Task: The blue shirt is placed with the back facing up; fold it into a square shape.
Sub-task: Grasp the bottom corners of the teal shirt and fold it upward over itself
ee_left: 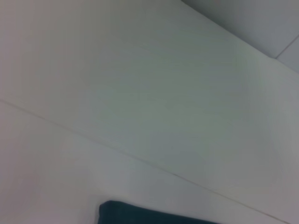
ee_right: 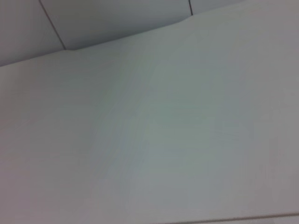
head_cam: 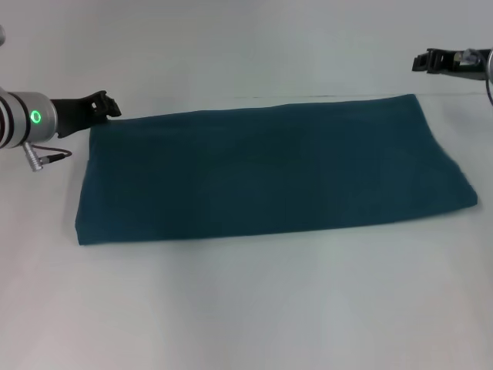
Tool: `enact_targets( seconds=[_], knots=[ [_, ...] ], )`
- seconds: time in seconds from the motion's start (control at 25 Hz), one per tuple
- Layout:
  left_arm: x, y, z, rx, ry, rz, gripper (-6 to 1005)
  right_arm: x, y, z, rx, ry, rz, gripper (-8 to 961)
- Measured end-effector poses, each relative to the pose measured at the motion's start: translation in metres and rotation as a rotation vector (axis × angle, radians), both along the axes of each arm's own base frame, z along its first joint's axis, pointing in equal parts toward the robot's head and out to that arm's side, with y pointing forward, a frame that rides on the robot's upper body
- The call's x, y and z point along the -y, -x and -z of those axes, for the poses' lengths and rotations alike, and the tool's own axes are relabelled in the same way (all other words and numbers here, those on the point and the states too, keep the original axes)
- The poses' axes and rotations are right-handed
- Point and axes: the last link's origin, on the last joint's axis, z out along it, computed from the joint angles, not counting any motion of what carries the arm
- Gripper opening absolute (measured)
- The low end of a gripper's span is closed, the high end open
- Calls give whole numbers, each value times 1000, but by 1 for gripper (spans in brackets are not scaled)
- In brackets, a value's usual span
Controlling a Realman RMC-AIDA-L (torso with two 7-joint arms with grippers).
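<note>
Left gripper (head_cam: 108, 106) sat at the left edge of the head view, just beside the far left corner of the blue shirt (head_cam: 269, 173); fingertips dark and bunched, could not tell whether they were apart or together, and no cloth visibly pinched. Green status light lit on the left arm's wrist ring, cable connector hanging under it. Right gripper (head_cam: 422, 62) was at the upper right of the frame, above and apart from the shirt's far right corner; finger state could not be told either. Shirt lay flat on the white table (head_cam: 246, 308) as a wide folded band across the middle of the frame, sleeves tucked out of sight. Left wrist view caught only one dark corner of the shirt (ee_left: 140, 213) at the bottom edge; right wrist view showed bare table.
</note>
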Motion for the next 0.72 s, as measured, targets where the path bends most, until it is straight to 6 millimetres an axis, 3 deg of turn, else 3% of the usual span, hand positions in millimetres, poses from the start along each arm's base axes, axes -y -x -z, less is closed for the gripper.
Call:
enact_targets(
  seconds=[0.24, 0.36, 0.48, 0.72],
  knots=[
    [1, 1, -4, 33, -22, -22, 344, -4, 4, -19, -46, -10, 12, 375],
    [14, 8, -15, 117, -21, -21, 409, 12, -1, -29, -167, 48, 2, 484],
    [39, 15, -30, 287, 7, 23, 474, 46, -13, -34, -358, 123, -54, 572],
    [107, 43, -56, 635, 29, 42, 638, 132, -56, -42, -689, 187, -123, 744]
  ],
)
